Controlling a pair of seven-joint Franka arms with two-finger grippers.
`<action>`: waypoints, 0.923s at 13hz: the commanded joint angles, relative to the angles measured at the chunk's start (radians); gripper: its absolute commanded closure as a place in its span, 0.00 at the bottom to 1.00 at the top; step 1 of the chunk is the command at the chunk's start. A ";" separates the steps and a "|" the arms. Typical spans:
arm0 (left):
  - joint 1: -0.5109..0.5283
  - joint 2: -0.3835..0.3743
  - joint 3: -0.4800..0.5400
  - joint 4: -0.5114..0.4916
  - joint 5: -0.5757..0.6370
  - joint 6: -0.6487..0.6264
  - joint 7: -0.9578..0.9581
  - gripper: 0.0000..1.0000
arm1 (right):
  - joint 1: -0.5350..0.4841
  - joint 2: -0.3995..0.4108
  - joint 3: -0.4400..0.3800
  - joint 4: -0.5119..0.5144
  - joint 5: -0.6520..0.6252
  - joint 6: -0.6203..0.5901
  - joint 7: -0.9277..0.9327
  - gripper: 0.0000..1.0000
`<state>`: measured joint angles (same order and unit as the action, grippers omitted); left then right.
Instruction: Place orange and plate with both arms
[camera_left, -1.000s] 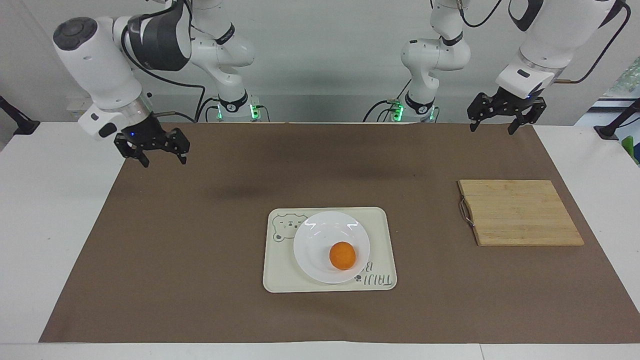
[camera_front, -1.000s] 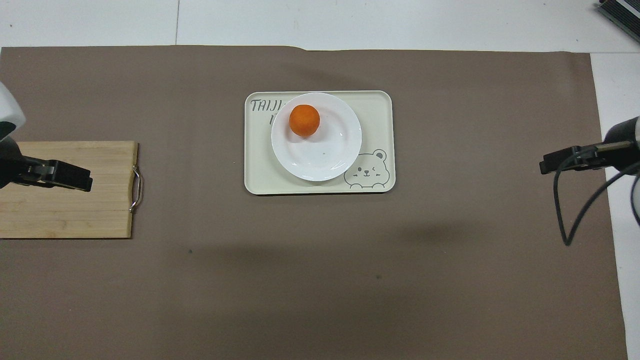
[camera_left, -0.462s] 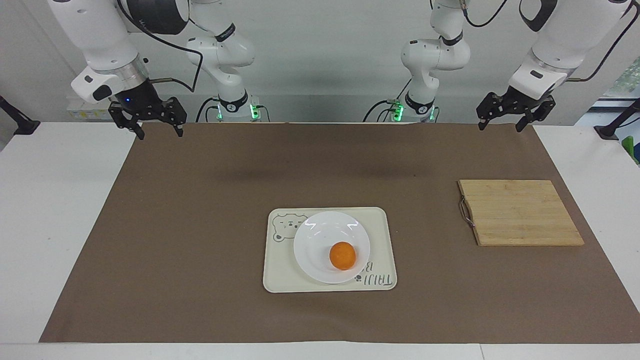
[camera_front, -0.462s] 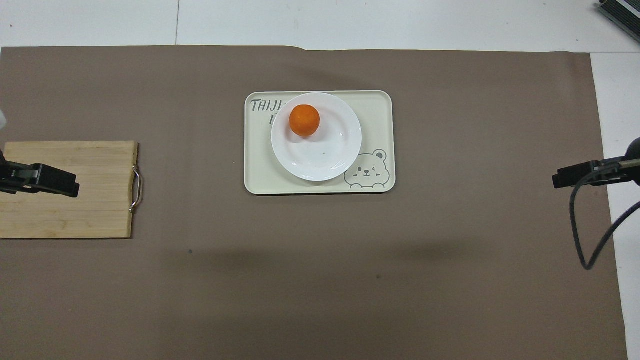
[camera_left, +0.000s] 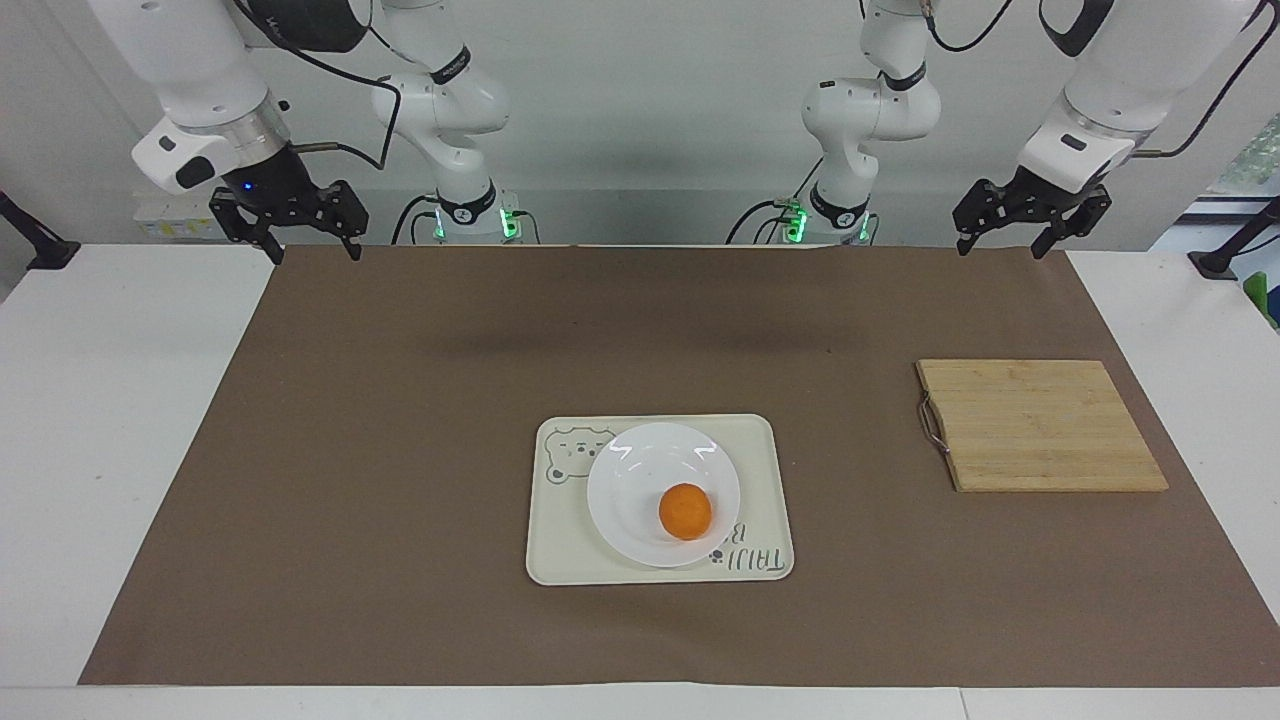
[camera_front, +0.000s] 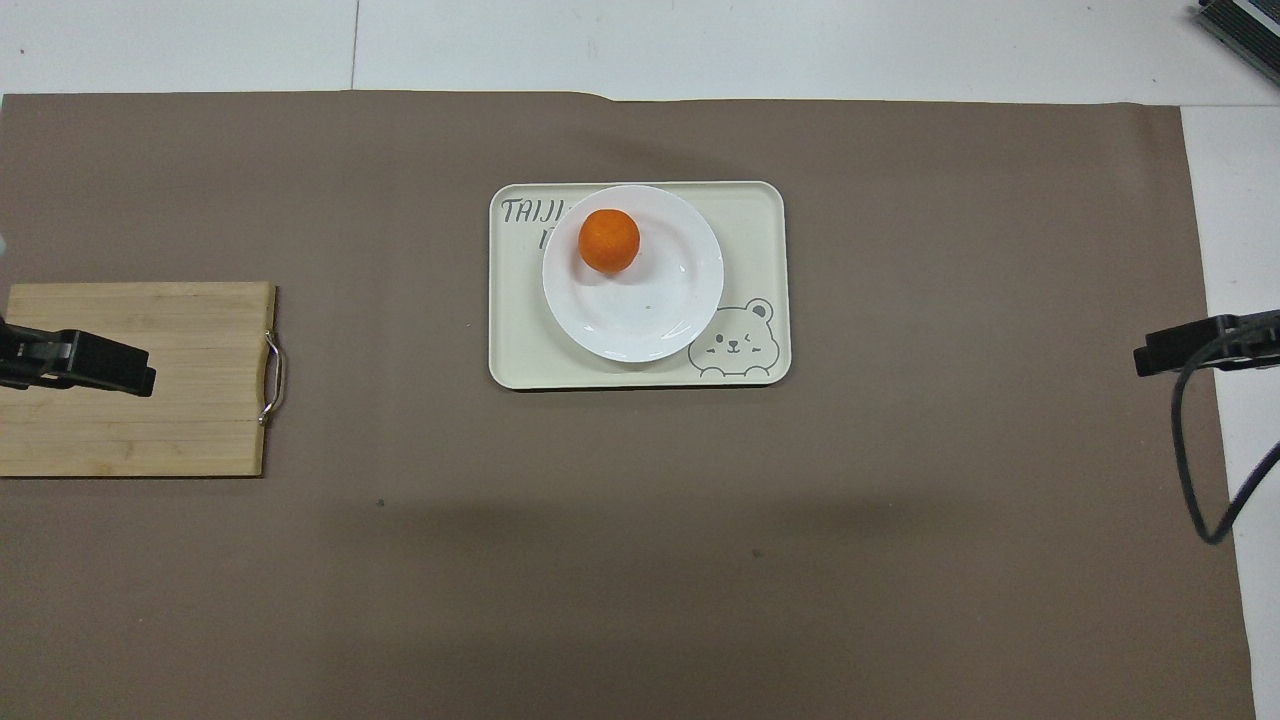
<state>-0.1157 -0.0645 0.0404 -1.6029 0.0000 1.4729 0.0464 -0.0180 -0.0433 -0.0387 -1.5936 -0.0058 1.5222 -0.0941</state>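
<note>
While both arms wait raised, left gripper and right gripper fingers apart, nothing is held.
I judge the orange light, firm, prone to roll: grip its sides; the plate glossy, breakable: grip its rim.

Glossy white plate on a matt tray — slatted wooden board, metal-handled.

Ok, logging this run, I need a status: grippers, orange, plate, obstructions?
Left gripper and right gripper open, empty, raised at the robots' end. Orange on plate, plate on tray. Nothing obstructing.
</note>
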 joint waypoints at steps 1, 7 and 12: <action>0.007 -0.011 0.001 -0.003 -0.014 0.003 0.007 0.00 | -0.008 0.019 0.008 0.021 -0.023 -0.004 0.025 0.00; 0.002 0.038 -0.004 0.064 -0.014 0.033 0.012 0.00 | 0.003 0.019 0.011 0.021 -0.016 -0.004 0.027 0.00; 0.004 0.037 -0.004 0.064 -0.017 0.037 0.012 0.00 | 0.003 0.019 0.010 0.020 -0.017 -0.005 0.027 0.00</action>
<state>-0.1157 -0.0389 0.0361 -1.5621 -0.0006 1.5056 0.0485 -0.0151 -0.0380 -0.0346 -1.5936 -0.0062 1.5224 -0.0931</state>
